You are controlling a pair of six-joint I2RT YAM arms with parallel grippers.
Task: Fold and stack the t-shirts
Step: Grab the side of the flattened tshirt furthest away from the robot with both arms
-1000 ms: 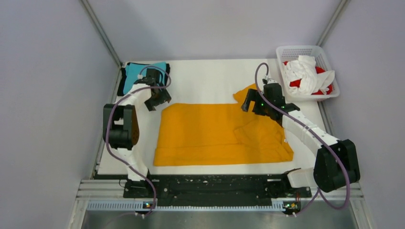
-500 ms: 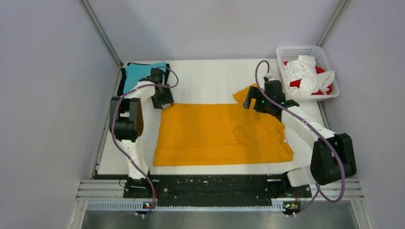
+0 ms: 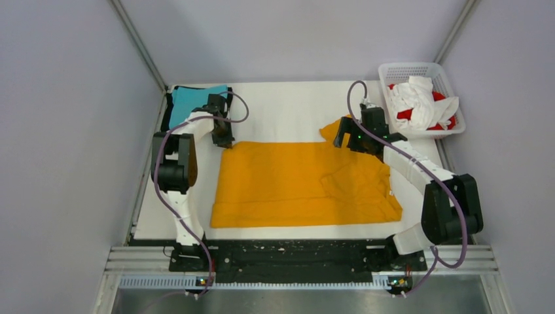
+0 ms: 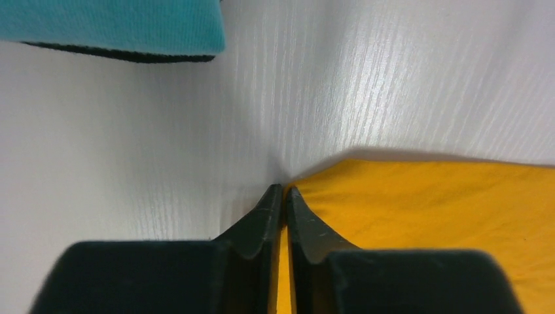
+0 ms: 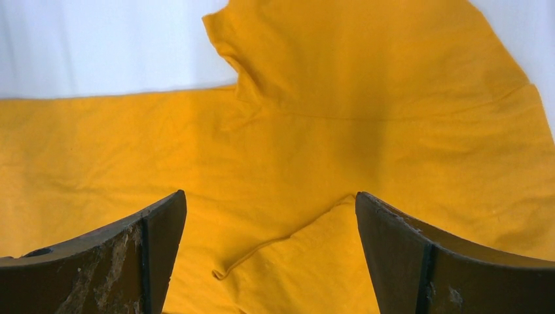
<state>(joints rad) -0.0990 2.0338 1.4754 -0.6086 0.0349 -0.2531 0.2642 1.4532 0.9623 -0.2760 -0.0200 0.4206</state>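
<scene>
The orange-yellow t-shirt (image 3: 294, 183) lies spread flat across the middle of the table, one sleeve folded in on its right part. My left gripper (image 3: 224, 140) sits at its far left corner, shut on that corner; orange cloth shows between the closed fingers (image 4: 283, 191). My right gripper (image 3: 345, 139) hangs wide open just above the shirt's far right part (image 5: 294, 144), near the folded-in sleeve, with nothing between its fingers (image 5: 269, 199). A folded teal t-shirt (image 3: 190, 101) rests on a black one (image 3: 168, 110) at the far left corner.
A white lattice basket (image 3: 393, 69) stands at the far right, holding crumpled white (image 3: 415, 98) and red (image 3: 448, 104) shirts. The teal shirt's edge (image 4: 111, 23) lies a short way beyond the left gripper. Grey walls close in both sides.
My left gripper came down to the orange-yellow shirt's far left corner and closed on it. The right gripper shifted slightly toward the back and stayed open.
</scene>
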